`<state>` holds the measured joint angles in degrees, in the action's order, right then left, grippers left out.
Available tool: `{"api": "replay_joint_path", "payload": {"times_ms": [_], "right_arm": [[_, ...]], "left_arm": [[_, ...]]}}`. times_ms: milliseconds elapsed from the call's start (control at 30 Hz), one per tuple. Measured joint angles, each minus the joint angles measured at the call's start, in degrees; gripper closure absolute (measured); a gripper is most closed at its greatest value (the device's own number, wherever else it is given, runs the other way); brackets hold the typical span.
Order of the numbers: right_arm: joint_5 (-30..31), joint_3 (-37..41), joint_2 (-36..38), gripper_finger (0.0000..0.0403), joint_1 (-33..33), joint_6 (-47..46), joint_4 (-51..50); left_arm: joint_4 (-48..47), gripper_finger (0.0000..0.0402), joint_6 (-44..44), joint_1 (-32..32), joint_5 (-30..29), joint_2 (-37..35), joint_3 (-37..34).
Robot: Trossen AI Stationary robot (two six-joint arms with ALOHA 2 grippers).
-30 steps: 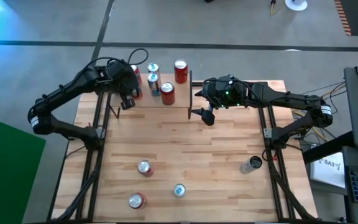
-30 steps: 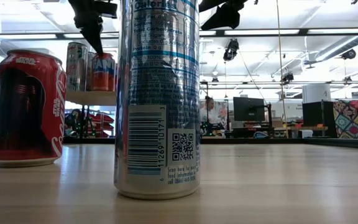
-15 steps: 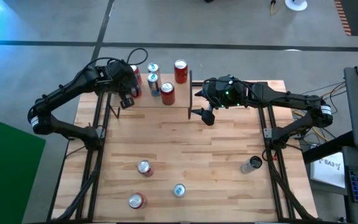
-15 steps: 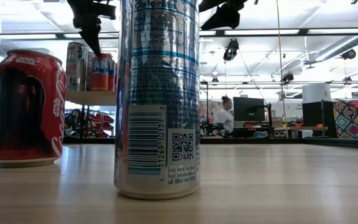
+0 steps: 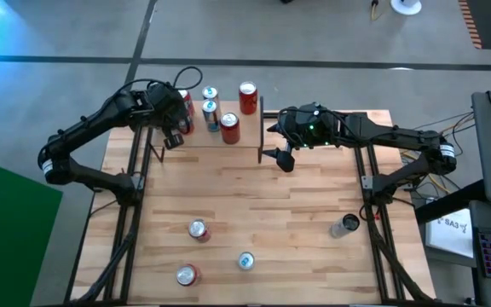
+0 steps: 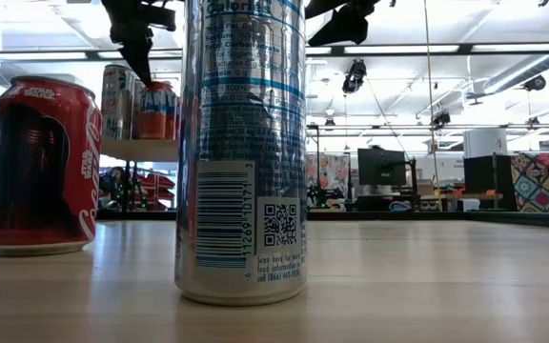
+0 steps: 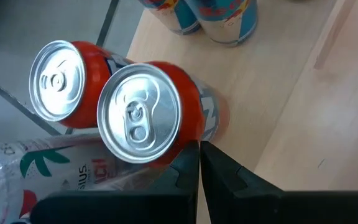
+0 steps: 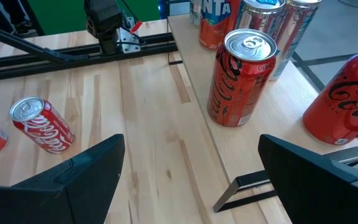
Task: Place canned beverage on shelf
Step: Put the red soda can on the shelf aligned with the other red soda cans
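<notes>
beside shelf (image 5: 228,147) cans, closed left gripper (image 5: 170,141) hovers.

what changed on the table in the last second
Nothing on the table visibly moved. In the low view, a person in the room behind walked right and no longer shows. The shut left gripper stays by the orange soda can on the light wooden shelf, and the open right gripper stays beside the shelf.
</notes>
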<state>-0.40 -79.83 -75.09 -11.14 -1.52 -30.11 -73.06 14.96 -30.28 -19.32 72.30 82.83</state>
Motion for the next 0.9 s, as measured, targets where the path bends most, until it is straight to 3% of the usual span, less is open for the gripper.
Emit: {"api": "replay_joint_path", "payload": {"times_ms": [133,433,667,900], "right_arm": [[0.00,0.00,0.00,0.0044,0.00,0.00,0.00],[0.00,0.07,0.00,0.0044,0.00,0.00,-0.07],[0.00,0.38,0.00,0.0044,0.01,0.00,-0.09],[0.00,0.49,0.00,0.0044,0.00,0.00,-0.09]], "left_arm": [[-0.08,0.0402,-0.67,0.00,-2.68,-0.08,-0.02],[-0.06,0.0402,-1.16,0.04,-2.33,-0.33,-0.02],[0.87,0.0402,-0.28,0.11,8.13,-0.90,-0.02],[1.69,0.0402,0.46,-0.28,3.89,0.30,-0.04]]}}
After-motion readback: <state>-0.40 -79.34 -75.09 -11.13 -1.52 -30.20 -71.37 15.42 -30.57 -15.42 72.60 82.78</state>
